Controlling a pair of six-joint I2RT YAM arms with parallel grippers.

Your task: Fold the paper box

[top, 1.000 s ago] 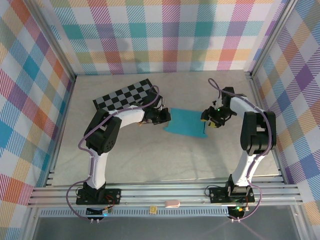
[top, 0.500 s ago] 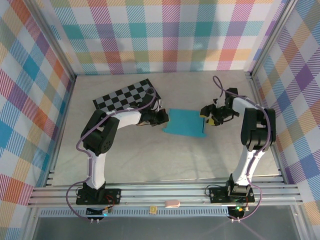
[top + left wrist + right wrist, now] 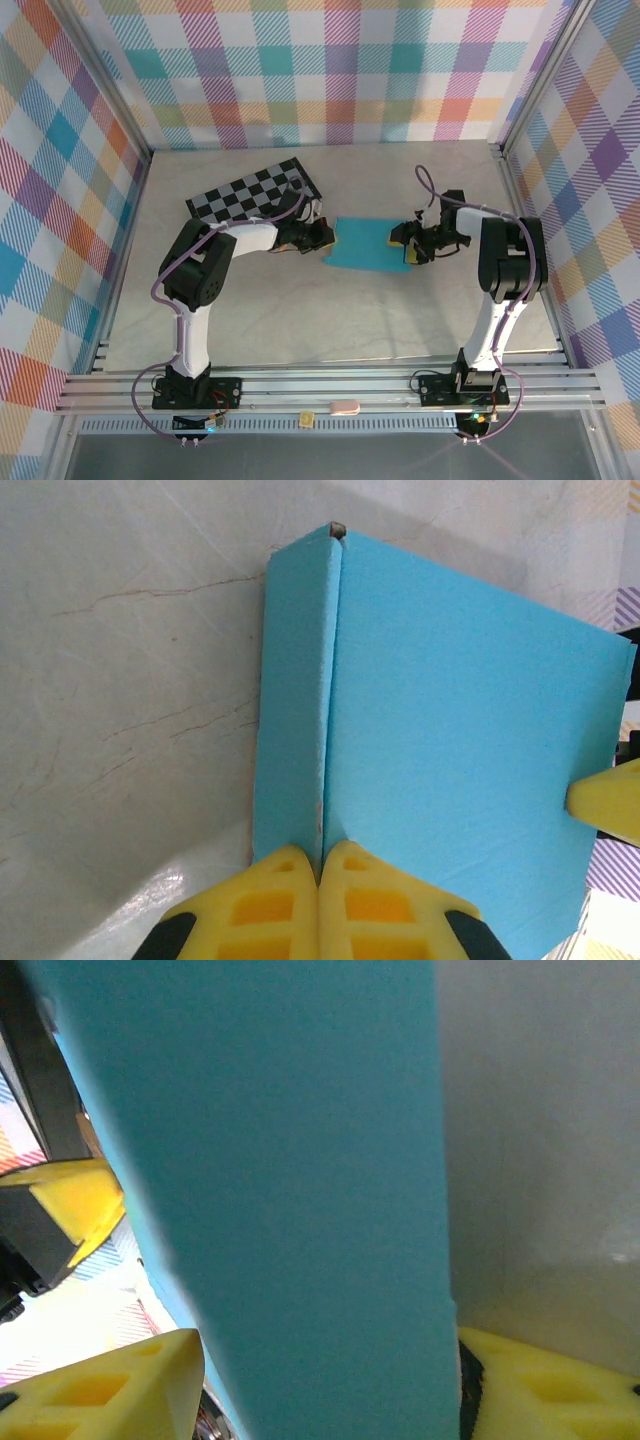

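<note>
Top external: the paper box [image 3: 362,246] is seen lying on the counter [image 3: 300,320] between the arms. The left fingers [image 3: 285,880] are closed at its creased left edge, and that edge should be pinned steady while the far end is squared. The right fingers [image 3: 110,1385] are spread astride that end. Whether they clamp it cannot be told, and the flaps are hidden.

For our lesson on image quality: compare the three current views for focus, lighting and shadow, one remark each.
Top external: even, soft light, everything sharp, only faint shadows. Left wrist: the paper box is crisp, with a pale sheen on the table near the picture's bottom edge. Right wrist: the box is so close that it blurs, and the bright background beside it is washed out.
</note>
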